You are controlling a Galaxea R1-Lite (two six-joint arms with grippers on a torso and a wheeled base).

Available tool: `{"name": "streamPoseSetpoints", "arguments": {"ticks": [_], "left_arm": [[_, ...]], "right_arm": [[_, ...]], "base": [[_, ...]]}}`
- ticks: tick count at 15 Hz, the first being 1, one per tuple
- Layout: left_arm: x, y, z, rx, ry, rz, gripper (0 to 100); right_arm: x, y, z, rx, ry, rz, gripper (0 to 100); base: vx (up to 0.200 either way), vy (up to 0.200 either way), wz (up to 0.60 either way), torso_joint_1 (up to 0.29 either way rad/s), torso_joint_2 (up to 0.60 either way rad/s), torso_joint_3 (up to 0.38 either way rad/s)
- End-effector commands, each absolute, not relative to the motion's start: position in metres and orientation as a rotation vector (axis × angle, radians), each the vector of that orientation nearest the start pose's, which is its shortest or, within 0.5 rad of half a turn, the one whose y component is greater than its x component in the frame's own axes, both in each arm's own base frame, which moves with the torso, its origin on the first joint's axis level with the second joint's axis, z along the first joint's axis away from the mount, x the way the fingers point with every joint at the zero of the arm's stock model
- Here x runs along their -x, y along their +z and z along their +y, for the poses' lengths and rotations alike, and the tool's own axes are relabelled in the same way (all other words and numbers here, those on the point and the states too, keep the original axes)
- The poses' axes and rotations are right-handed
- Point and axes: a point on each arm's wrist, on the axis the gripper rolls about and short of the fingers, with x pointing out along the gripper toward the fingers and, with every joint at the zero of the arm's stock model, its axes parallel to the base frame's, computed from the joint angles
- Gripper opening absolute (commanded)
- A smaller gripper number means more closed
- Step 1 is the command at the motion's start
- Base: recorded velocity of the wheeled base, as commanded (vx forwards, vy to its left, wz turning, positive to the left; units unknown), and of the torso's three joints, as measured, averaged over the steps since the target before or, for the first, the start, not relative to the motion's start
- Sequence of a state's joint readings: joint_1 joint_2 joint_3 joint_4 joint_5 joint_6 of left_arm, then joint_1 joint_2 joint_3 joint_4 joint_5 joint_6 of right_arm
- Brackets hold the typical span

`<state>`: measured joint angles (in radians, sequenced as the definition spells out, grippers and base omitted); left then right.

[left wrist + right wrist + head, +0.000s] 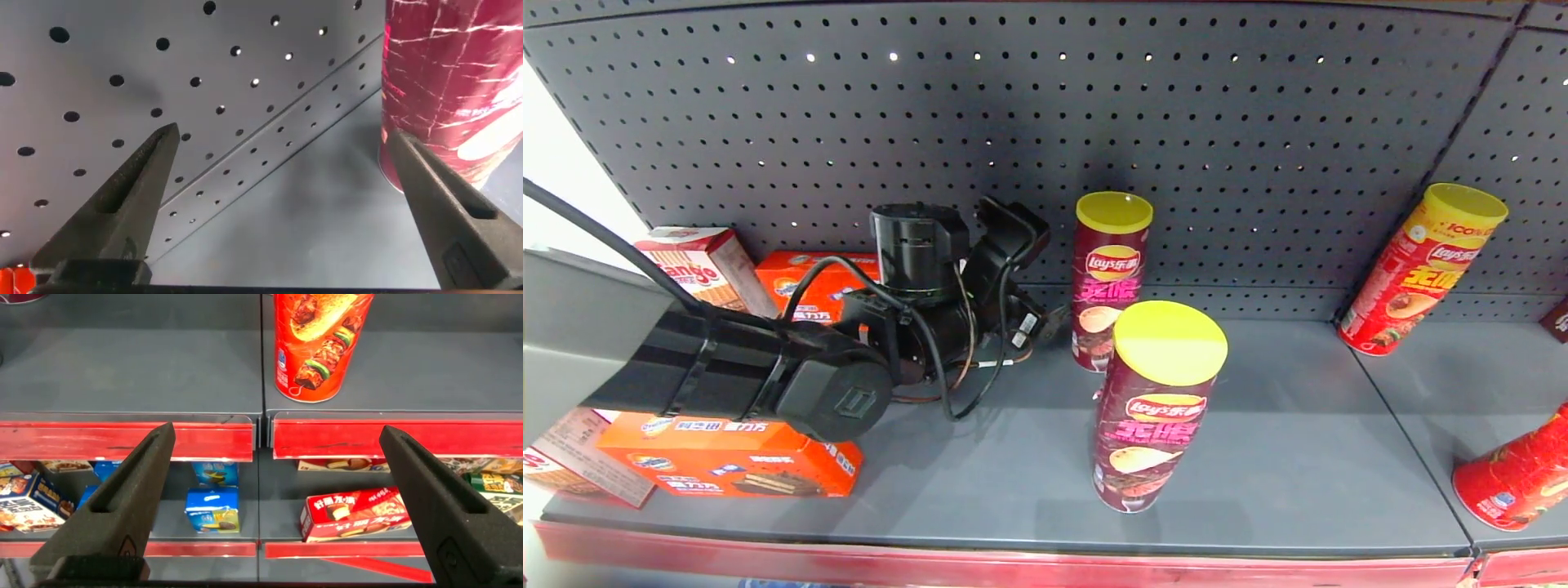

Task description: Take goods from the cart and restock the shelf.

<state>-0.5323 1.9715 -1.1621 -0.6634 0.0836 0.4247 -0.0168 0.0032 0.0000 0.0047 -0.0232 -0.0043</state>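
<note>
My left gripper point(1045, 320) is deep over the grey shelf point(1298, 457), close to the pegboard back wall. It is open point(282, 135) and holds nothing. A maroon chip can with a yellow lid point(1111, 278) stands upright just to its right, and that can point(449, 73) is beside one fingertip without being between the fingers. A second maroon can point(1156, 408) stands nearer the shelf's front edge. My right gripper point(275, 431) is open and empty in front of the shelving, below a red chip can point(323, 343).
Orange biscuit boxes point(727, 457) point(821, 282) and a wafer box point(698, 265) lie at the shelf's left under and behind my left arm. Red cans stand on the right section point(1421, 269) point(1515, 478). Boxed goods point(212, 510) point(351, 514) fill the lower shelf.
</note>
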Motion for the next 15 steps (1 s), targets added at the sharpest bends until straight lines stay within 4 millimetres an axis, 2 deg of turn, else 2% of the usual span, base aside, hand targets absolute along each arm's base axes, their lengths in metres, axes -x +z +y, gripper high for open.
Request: {"name": "streamPoseSetpoints", "arguments": {"ticks": [1, 6, 11, 15], "left_arm": [[-0.342, 0.183, -0.2, -0.464, -0.475, 0.05, 100], [-0.342, 0.184, -0.206, -0.463, -0.49, 0.042, 100], [-0.338, 0.181, -0.201, -0.464, -0.477, 0.059, 100], [-0.311, 0.207, -0.179, -0.411, -0.42, 0.037, 100]], "right_arm": [[0.022, 0.075, 0.0, 0.005, -0.04, 0.009, 100], [0.022, 0.075, 0.0, 0.005, -0.04, 0.009, 100], [0.022, 0.075, 0.0, 0.005, -0.04, 0.009, 100], [0.022, 0.075, 0.0, 0.005, -0.04, 0.009, 100]], "base": [[0.0, 0.0, 0.0, 0.0, 0.0, 0.0], [0.0, 0.0, 0.0, 0.0, 0.0, 0.0], [0.0, 0.0, 0.0, 0.0, 0.0, 0.0], [0.0, 0.0, 0.0, 0.0, 0.0, 0.0]]}}
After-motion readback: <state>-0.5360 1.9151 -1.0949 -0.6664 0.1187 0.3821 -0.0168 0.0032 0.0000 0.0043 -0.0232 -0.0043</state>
